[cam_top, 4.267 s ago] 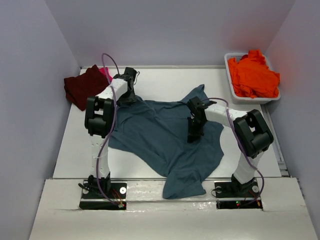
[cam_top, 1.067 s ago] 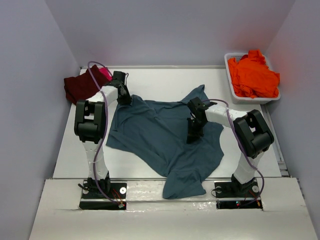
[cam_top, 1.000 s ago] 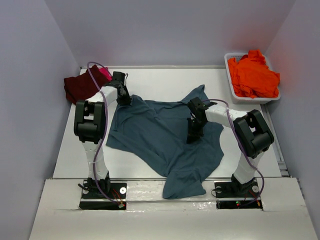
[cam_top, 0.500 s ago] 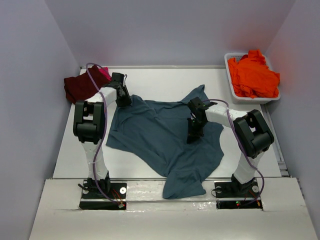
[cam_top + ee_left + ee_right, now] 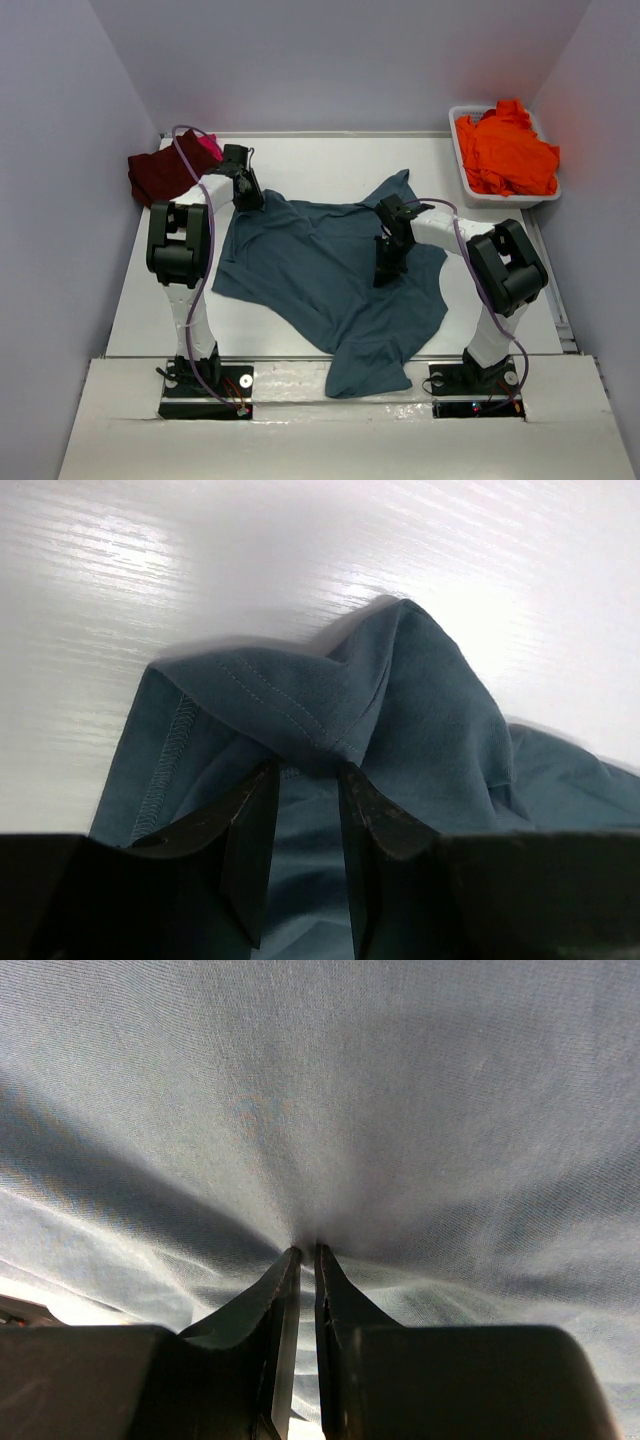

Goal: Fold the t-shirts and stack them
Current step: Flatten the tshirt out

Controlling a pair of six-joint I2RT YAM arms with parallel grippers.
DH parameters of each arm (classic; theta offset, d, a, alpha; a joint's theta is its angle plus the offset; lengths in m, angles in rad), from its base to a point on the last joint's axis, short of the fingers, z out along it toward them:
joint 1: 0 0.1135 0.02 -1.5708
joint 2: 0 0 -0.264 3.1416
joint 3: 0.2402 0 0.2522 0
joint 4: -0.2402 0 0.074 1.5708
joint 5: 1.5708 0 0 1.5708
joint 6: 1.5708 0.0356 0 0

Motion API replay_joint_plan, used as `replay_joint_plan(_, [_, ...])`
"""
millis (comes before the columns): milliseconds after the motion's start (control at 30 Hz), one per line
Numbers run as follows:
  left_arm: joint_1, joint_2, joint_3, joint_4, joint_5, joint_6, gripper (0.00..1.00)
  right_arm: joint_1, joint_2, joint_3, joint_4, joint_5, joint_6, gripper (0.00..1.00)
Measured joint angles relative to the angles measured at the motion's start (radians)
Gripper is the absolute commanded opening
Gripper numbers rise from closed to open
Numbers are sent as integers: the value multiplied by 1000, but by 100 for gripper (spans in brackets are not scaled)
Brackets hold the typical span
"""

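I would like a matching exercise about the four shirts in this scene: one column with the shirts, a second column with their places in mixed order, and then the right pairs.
Shirts:
1. slate teal-blue cloth t-shirt
2. dark maroon cloth t-shirt
3. vivid orange cloth t-shirt
4. bright pink cloth t-shirt

Places:
A. in the white plastic tub, far right
B. a pile in the far left corner
C. spread over the middle of the white table
D. only a small part showing, beside the maroon one

Pairs: 1-C, 2-B, 3-A, 4-D

White plastic tub (image 5: 500,200) at far right corner, white table (image 5: 330,165), lavender walls (image 5: 340,60)
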Motion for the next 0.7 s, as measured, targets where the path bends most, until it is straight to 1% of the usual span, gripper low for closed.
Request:
replay_joint_plan(267, [0, 0, 5, 11, 16, 0, 40, 0, 0, 0, 0, 0, 0, 17])
replay_joint_plan(700, [0, 23, 47, 19, 26, 4, 36, 0, 0, 0, 0, 0, 0, 17])
